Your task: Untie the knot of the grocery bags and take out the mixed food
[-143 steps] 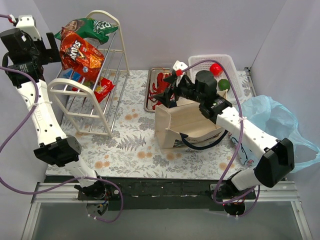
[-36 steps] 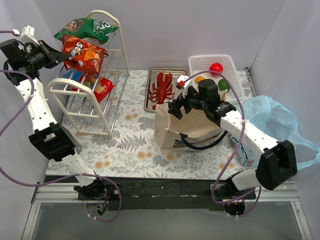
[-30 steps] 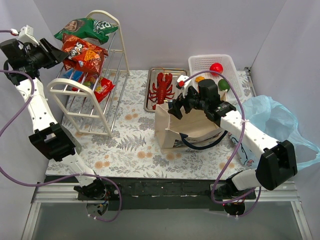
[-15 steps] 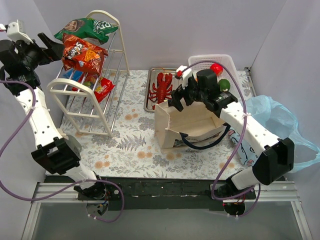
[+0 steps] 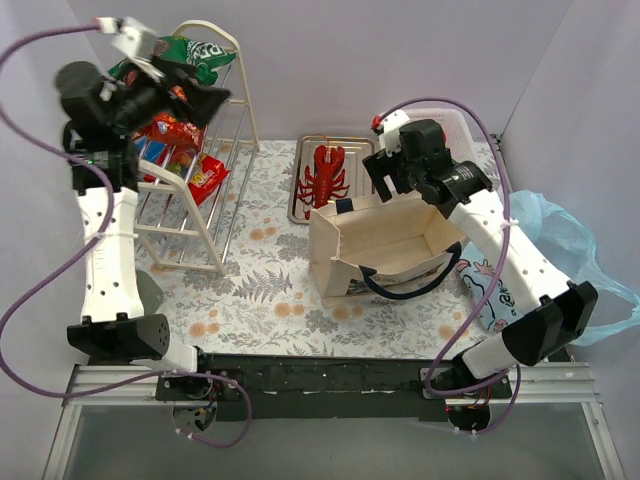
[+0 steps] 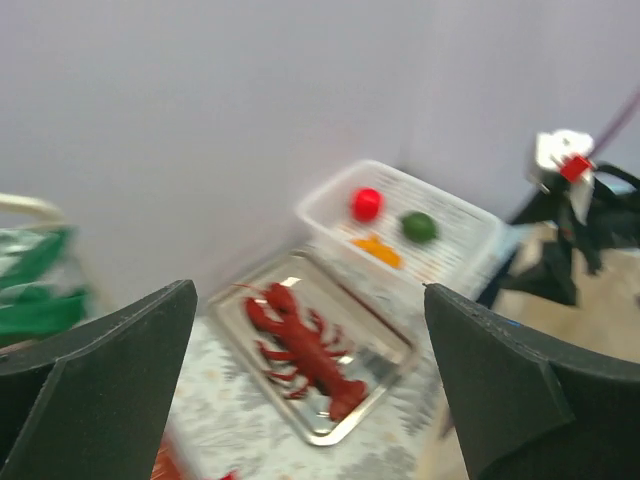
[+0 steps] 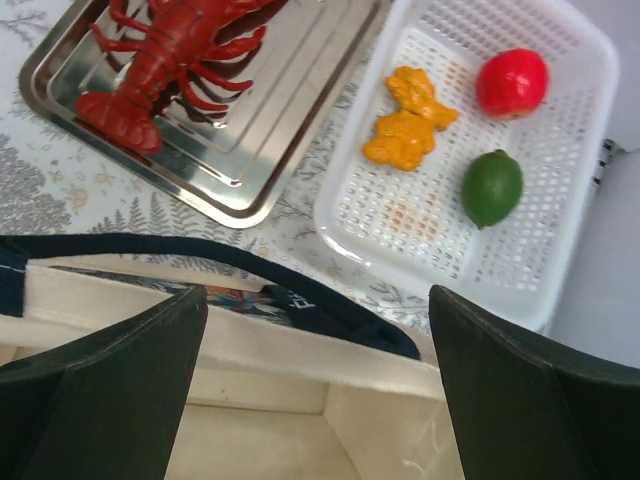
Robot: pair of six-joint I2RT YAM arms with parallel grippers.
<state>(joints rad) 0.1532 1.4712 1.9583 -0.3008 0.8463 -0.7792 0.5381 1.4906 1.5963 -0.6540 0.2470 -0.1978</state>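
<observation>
The beige tote (image 5: pixel 385 245) with navy handles stands open at mid-table; its rim and a handle (image 7: pixel 330 305) fill the bottom of the right wrist view. My right gripper (image 5: pixel 385 182) hovers open and empty above the tote's far rim (image 7: pixel 318 300). The crinkly light-blue bag (image 5: pixel 560 240) lies at the right edge. The red lobster (image 5: pixel 325 175) lies on a steel tray (image 7: pixel 250 150). The red apple (image 7: pixel 510 82) and green fruit (image 7: pixel 492 187) sit in the white basket (image 7: pixel 560 270). My left gripper (image 5: pixel 195 95) is open and empty, high by the rack. The Doritos bag (image 5: pixel 165 130) and green snack bag (image 5: pixel 205 50) lie on the rack.
A white wire rack (image 5: pixel 215 215) stands at the back left with more packets on it. An orange toy piece (image 7: pixel 410 125) lies in the basket. A blue-and-white carton (image 5: pixel 490 290) lies right of the tote. The left wrist view is blurred and shows the lobster (image 6: pixel 300 350).
My left gripper let go of the Doritos bag onto the rack, then swung right over the rack's top. My right gripper moved back from the tote's front toward the basket.
</observation>
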